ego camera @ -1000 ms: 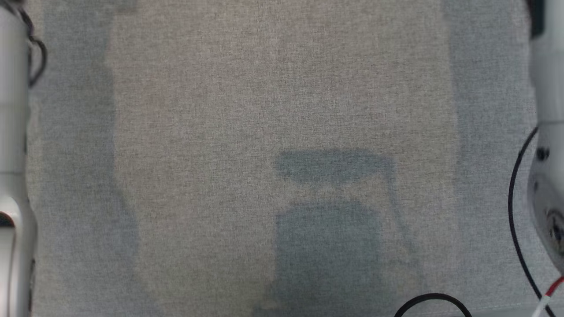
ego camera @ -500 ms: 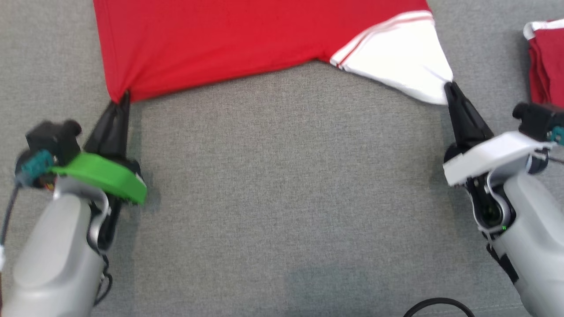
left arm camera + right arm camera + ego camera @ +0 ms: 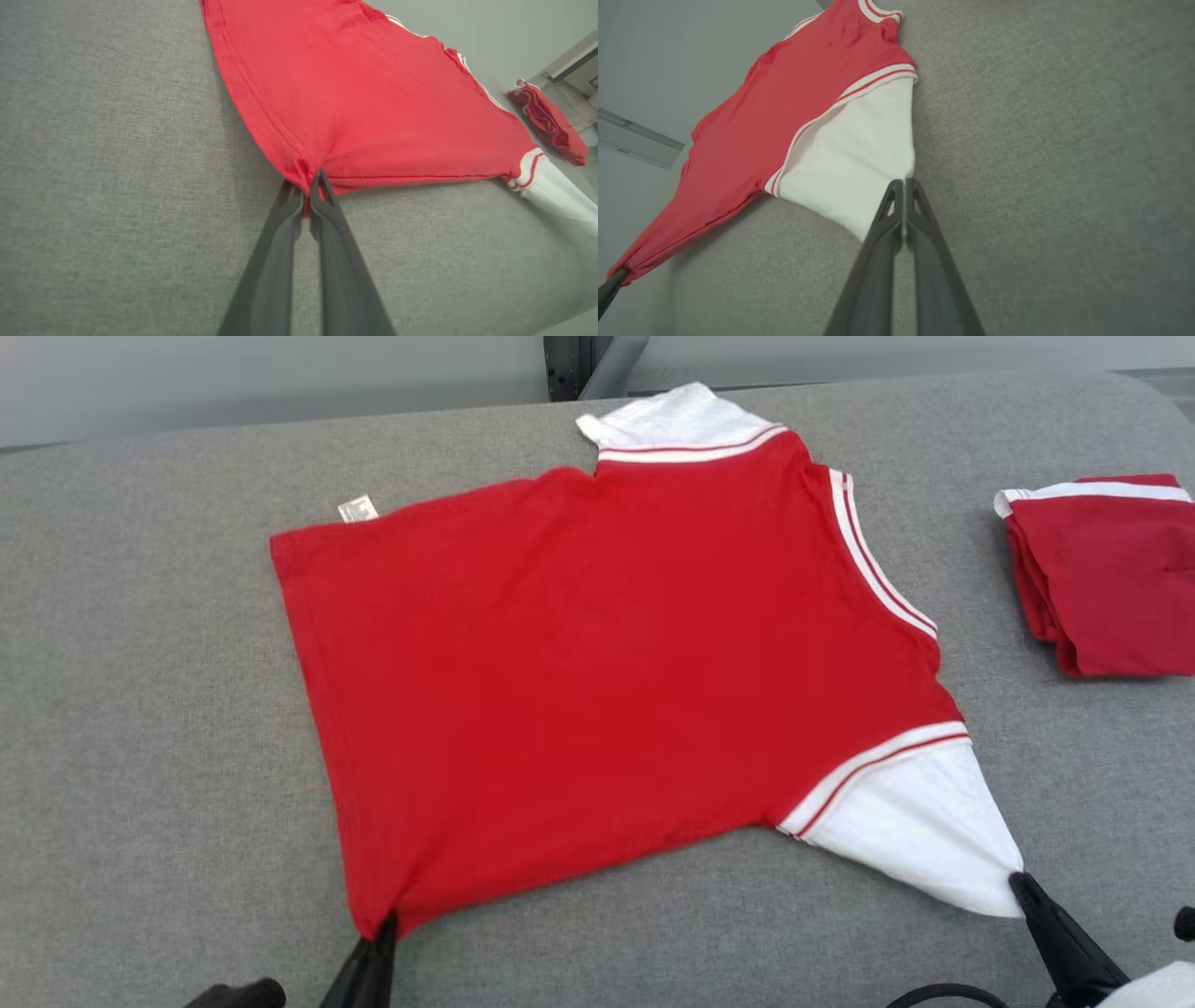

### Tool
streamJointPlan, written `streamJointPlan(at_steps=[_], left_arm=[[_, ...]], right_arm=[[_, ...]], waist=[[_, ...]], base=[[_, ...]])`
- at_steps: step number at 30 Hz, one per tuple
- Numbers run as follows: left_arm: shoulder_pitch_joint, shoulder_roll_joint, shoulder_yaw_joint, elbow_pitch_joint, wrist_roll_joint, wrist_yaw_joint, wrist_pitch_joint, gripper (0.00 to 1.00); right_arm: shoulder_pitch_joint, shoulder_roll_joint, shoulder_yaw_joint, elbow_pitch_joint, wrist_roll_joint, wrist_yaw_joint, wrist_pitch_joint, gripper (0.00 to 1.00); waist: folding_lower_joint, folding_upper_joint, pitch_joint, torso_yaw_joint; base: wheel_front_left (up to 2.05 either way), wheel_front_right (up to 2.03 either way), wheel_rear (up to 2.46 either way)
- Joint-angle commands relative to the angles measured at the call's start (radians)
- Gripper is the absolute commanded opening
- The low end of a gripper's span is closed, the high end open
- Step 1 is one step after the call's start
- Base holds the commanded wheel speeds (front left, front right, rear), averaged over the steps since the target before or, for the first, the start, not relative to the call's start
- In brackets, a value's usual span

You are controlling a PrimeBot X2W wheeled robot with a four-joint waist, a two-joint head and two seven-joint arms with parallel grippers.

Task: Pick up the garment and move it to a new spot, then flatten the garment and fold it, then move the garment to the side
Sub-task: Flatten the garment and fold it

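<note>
Head view: the garment [image 3: 607, 663] is lying flat at the middle of the surface [image 3: 140, 709], its far sleeve [image 3: 672, 420] partly hidden. Left wrist view: the left gripper [image 3: 308, 184] is pinching the red hem corner. Right wrist view: the right gripper [image 3: 904, 184] is clamping the white sleeve tip.

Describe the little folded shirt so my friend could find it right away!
Start at the big gray cloth surface. A red shirt lies spread flat in its middle; look off to that shirt's right in the head view. There sits the folded shirt, apart from it: a small, darker red bundle with a white band along its top edge.
</note>
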Motion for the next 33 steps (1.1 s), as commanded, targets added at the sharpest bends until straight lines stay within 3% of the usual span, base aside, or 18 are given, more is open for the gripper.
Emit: streamJointPlan(at_steps=[1, 6, 12, 18, 21, 25, 33], left_arm=[[0.018, 0.007, -0.001, -0.032, -0.014, 0.008, 0.014, 0.00], [0.036, 0.024, -0.001, -0.155, -0.058, 0.035, 0.100, 0.00], [-0.110, 0.040, 0.060, -0.165, -0.116, 0.083, 0.217, 0.00], [-0.289, 0.040, 0.078, -0.100, -0.179, 0.104, 0.356, 0.00], [-0.391, 0.046, 0.045, -0.023, -0.159, 0.102, 0.419, 0.00], [-0.513, 0.014, -0.018, 0.080, -0.151, 0.079, 0.498, 0.00], [-0.665, -0.017, -0.076, 0.224, -0.116, 0.042, 0.543, 0.00]], right_arm=[[0.015, -0.010, -0.012, -0.029, 0.009, 0.000, 0.004, 0.00], [0.014, -0.020, -0.087, -0.139, 0.035, 0.000, 0.039, 0.00], [-0.207, -0.011, -0.126, -0.142, -0.008, 0.000, 0.157, 0.00], [-0.458, 0.013, -0.111, -0.022, -0.088, 0.000, 0.293, 0.00], [-0.554, 0.026, -0.107, 0.057, -0.122, 0.000, 0.327, 0.00], [-0.660, 0.044, -0.092, 0.167, -0.170, 0.000, 0.355, 0.00], [-0.815, 0.058, -0.025, 0.317, -0.248, 0.000, 0.374, 0.00]], waist=[[0.0002, 0.0115, 0.007, -0.001], [0.0002, 0.0115, 0.045, 0.002], [0.0002, 0.0115, 0.079, 0.026], [0.0002, 0.0115, 0.105, 0.074], [0.0002, 0.0115, 0.120, 0.099], [0.0002, 0.0115, 0.142, 0.122], [0.0002, 0.0115, 0.166, 0.131]], base=[[0.00, 0.00, 0.00], [0.00, 0.00, 0.00], [0.00, 0.00, 0.00], [0.00, 0.00, 0.00], [0.00, 0.00, 0.00], [0.00, 0.00, 0.00], [0.00, 0.00, 0.00]])
